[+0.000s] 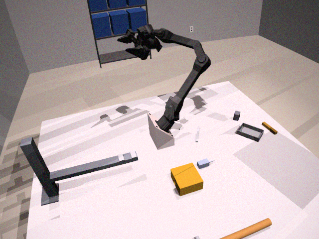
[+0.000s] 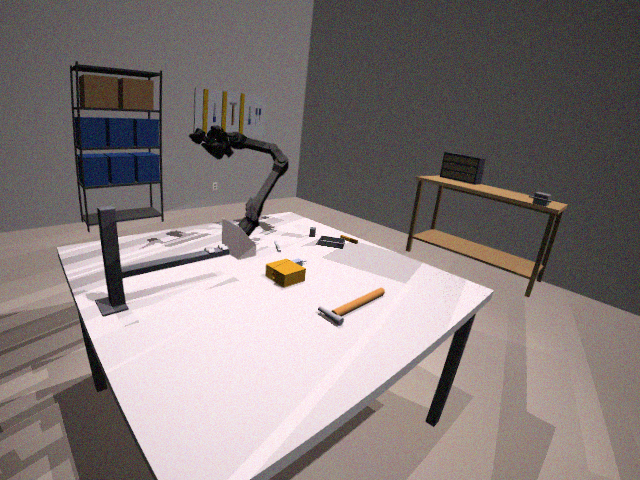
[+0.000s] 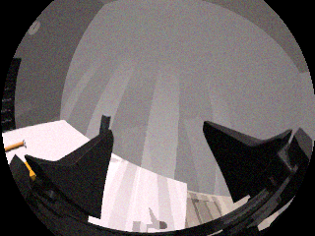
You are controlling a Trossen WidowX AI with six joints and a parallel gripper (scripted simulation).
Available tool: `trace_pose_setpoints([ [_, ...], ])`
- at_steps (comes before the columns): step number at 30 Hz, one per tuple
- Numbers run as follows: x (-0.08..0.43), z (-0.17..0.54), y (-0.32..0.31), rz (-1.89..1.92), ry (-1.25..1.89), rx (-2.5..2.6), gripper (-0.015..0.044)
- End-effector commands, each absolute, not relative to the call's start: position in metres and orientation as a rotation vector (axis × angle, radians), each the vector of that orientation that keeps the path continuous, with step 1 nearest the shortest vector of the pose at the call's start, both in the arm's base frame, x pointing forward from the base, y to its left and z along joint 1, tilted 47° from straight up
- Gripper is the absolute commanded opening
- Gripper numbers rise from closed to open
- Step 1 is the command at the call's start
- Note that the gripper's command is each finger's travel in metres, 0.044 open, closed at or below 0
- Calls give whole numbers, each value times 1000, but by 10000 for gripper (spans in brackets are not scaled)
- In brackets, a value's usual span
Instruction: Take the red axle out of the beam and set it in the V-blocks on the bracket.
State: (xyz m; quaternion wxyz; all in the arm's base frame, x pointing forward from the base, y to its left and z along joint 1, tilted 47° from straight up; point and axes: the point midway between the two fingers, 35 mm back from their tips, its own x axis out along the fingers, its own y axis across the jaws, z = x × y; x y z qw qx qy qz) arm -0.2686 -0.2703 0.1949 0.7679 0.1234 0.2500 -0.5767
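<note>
Our black gripper (image 1: 122,45) (image 2: 197,140) (image 3: 157,130) has its jaws spread, holding nothing. The red axle we cannot find in any view; we expect it stiff, light and perhaps slippery, so we should grasp squarely any exposed part.

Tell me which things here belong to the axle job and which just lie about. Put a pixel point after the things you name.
Job: robot arm (image 1: 189,80) (image 2: 268,183); dark stand (image 1: 38,164) (image 2: 110,253) (image 3: 105,124), probably the bracket. No red axle shows; yellow block (image 1: 187,177) (image 2: 285,272) (image 3: 31,171) unclear.

Lying about, apparently: hammer (image 1: 247,230) (image 2: 359,302) (image 3: 15,147); tray (image 1: 247,136) (image 2: 330,244); dark cube (image 1: 236,115) (image 2: 312,231).
</note>
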Motion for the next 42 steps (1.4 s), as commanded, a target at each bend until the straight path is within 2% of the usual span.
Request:
trace_pose_setpoints([
  [1,-269,196,-272,-1252,542,268,426],
  [6,-266,201,-280,-1241,548,271,440],
  [9,-244,198,-294,-1199,515,330,440],
  [17,-117,181,-338,-948,433,621,440],
  [24,-4,163,-335,-744,470,897,440],
  [34,148,141,-266,-487,649,1396,440],
  [42,223,127,-168,-416,959,1714,440],
])
